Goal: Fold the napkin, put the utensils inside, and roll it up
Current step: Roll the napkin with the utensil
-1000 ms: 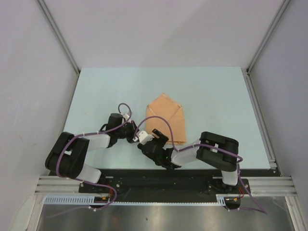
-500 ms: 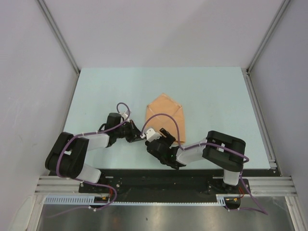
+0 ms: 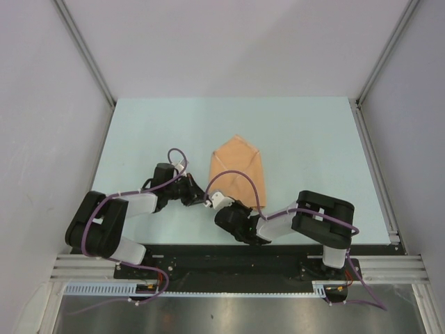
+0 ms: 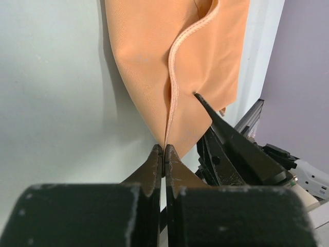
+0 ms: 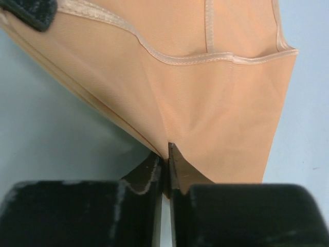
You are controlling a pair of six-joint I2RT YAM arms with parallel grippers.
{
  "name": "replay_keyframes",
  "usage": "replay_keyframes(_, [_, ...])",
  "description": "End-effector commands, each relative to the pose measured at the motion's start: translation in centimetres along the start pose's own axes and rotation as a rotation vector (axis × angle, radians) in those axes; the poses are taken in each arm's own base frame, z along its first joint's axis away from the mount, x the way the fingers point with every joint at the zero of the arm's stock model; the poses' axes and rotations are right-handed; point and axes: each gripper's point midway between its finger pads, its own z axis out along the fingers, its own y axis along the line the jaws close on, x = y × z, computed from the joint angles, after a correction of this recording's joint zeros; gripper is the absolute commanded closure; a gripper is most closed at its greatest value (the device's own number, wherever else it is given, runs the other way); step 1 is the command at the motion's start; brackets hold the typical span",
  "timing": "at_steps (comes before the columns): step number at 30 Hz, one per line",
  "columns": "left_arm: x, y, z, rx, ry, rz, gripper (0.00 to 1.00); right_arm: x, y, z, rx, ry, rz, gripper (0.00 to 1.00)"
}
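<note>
Between the closed fingertips of the left gripper (image 4: 163, 153), a near corner of the napkin (image 4: 144, 46) is pinched tight. Just beside it, the right gripper (image 5: 167, 154) nips the same near end, the folded cloth spreading away from both across the pale table (image 3: 313, 139).

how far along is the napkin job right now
Done: the napkin is folded into a layered, pointed shape. In hand: the left gripper and right gripper are each shut on its near edge, side by side. Left: rolling has not begun, and no fork is visible, so I cannot tell whether it is inside.
</note>
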Motion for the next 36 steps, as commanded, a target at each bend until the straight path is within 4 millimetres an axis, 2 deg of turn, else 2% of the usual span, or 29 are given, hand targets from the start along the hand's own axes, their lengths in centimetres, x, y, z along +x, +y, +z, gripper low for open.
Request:
replay_keyframes(1, [-1.3,-1.5,-0.4,0.044,-0.032,0.073,0.94,0.1,1.0,0.2,-0.069,0.004,-0.079,0.94])
replay_keyframes(2, [-1.5,-1.5,-0.5,0.041,-0.038,0.074,0.88,0.0,1.7,0.1,-0.119,0.008,-0.094,0.95])
replay_keyframes(3, [-1.8,-1.6,-0.6,0.038,-0.053,0.082,0.74,-0.1,1.9,0.1,-0.141,0.027,-0.111,1.00])
replay_keyframes(6, [-2.6,-1.6,-1.1,0.017,-0.101,0.101,0.53,-0.5,2.6,-0.3,-0.238,0.064,-0.113,1.00])
replay_keyframes(7, [-2.7,-1.3,-1.3,0.001,-0.114,0.103,0.50,-0.7,3.4,-0.5,-0.305,0.074,-0.102,1.00])
replay_keyframes(9, [-3.0,-0.7,-1.8,-0.029,-0.148,0.107,0.45,-0.6,3.1,-0.8,-0.359,0.124,-0.070,1.00])
replay_keyframes(11, [-3.4,0.0,-2.4,-0.075,-0.197,0.128,0.44,-1.5,3.8,-1.2,-0.451,0.152,-0.042,1.00])
replay_keyframes(12, [-3.5,0.3,-2.7,-0.091,-0.211,0.136,0.44,-0.9,3.8,-1.5,-0.480,0.193,-0.043,1.00])
replay_keyframes(13, [-3.8,0.6,-3.2,-0.123,-0.245,0.151,0.44,-1.9,4.3,-1.6,-0.538,0.192,-0.016,1.00])
replay_keyframes(15, [-3.9,1.3,-3.8,-0.159,-0.277,0.164,0.43,-1.6,4.5,-1.8,-0.594,0.242,-0.001,1.00])
replay_keyframes(16, [-4.1,1.5,-4.4,-0.186,-0.310,0.177,0.43,-2.4,4.8,-1.9,-0.654,0.245,0.033,1.00])
replay_keyframes(19, [-4.3,2.4,-5.7,-0.238,-0.377,0.195,0.37,-2.4,5.5,-2.3,-0.769,0.293,0.083,1.00])
replay_keyframes(22, [-4.0,3.1,-6.5,-0.263,-0.412,0.215,0.35,-3.0,6.5,-2.8,-0.889,0.337,0.132,1.00])
replay_keyframes(23, [-3.8,3.0,-6.8,-0.255,-0.428,0.228,0.35,-3.4,6.2,-2.6,-0.915,0.349,0.163,1.00])
replay_keyframes(25, [-3.6,3.0,-6.9,-0.250,-0.431,0.254,0.35,-3.6,7.0,-3.0,-1.011,0.376,0.205,1.00])
replay_keyframes(26, [-3.3,3.0,-7.0,-0.246,-0.428,0.265,0.35,-3.1,6.5,-2.7,-1.027,0.411,0.235,1.00])
replay_keyframes(27, [-3.1,3.1,-6.9,-0.250,-0.417,0.274,0.35,-4.0,6.7,-2.9,-1.076,0.405,0.261,1.00])
replay_keyframes(28, [-2.8,3.1,-6.8,-0.246,-0.401,0.281,0.35,-3.5,6.9,-2.7,-1.098,0.429,0.279,1.00])
replay_keyframes(36, [-0.3,1.0,-5.7,-0.118,-0.321,0.277,0.33,-3.4,5.8,-1.5,-1.279,0.502,0.491,1.00])
